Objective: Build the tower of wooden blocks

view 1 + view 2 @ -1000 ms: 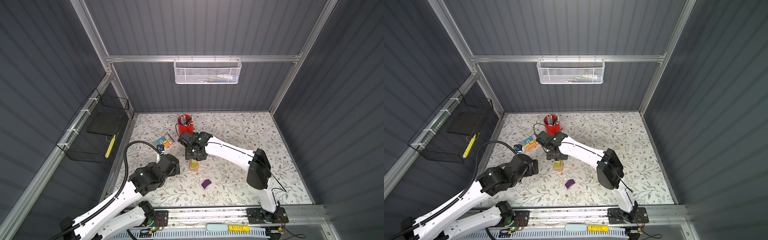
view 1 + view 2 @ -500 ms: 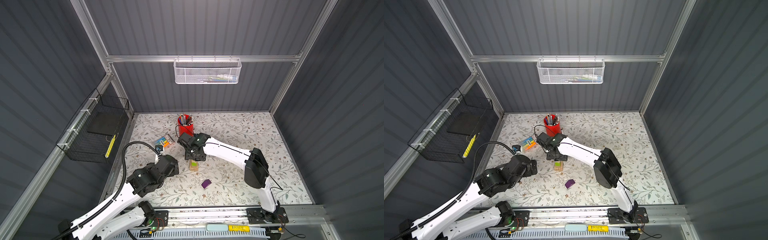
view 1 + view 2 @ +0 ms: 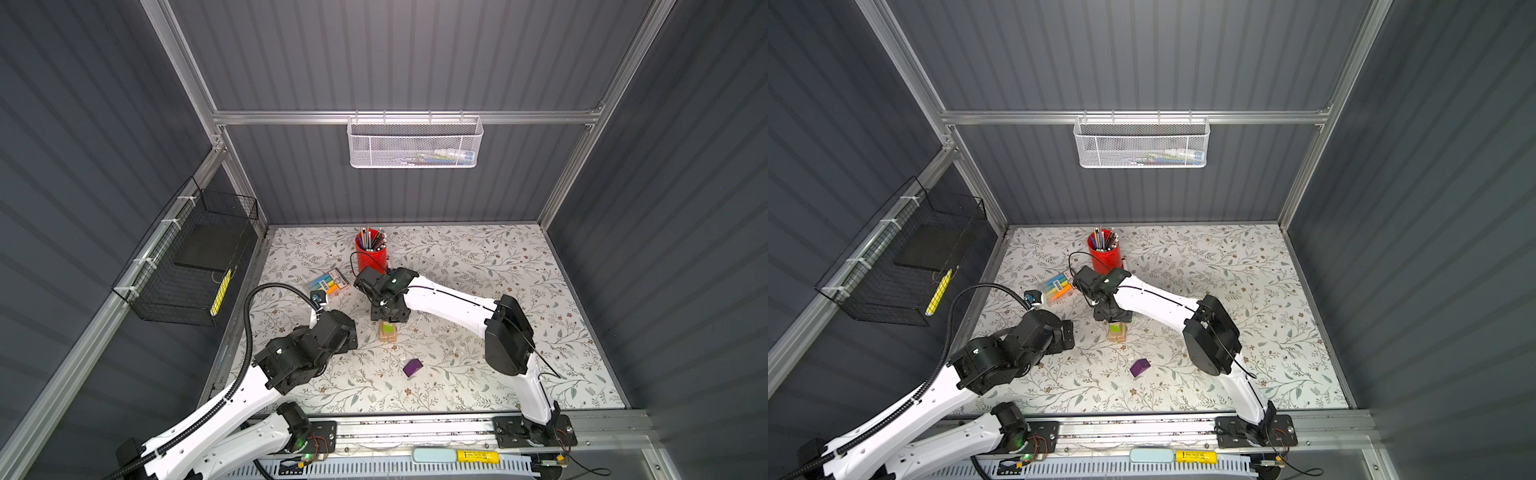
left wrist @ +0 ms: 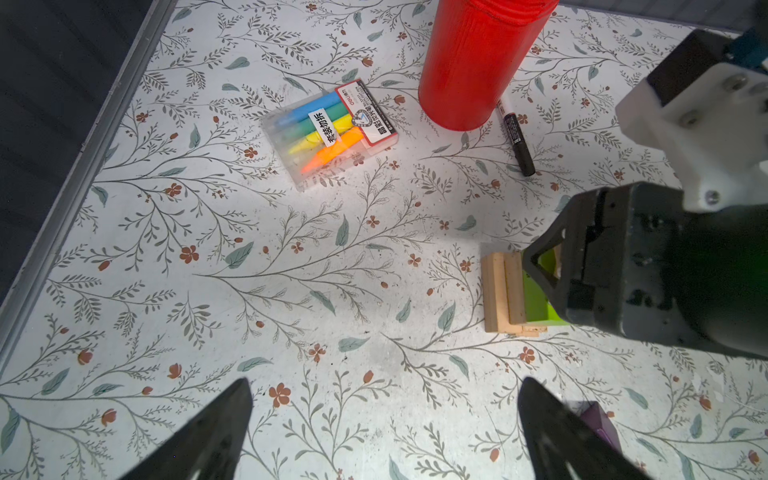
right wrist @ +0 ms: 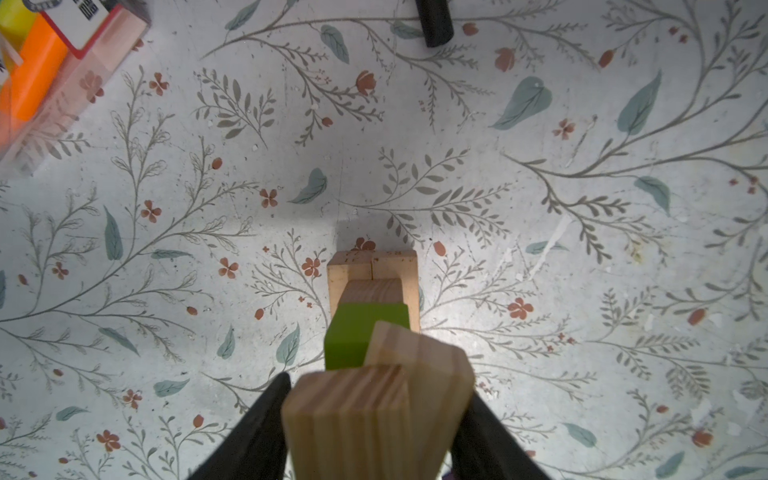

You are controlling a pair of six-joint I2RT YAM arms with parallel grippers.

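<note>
Right tool [image 5: 376,390] has squeezed onto two pale blocks [image 5: 353,419], tower [image 5: 372,291] just beneath it for stacking; left tool [image 4: 384,384] gapes empty.

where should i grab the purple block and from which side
Take the purple block across two opposite side faces, coming straight down from above: it lies flat and alone on the table, skewed to its edges, so turn the jaws to match.
</note>
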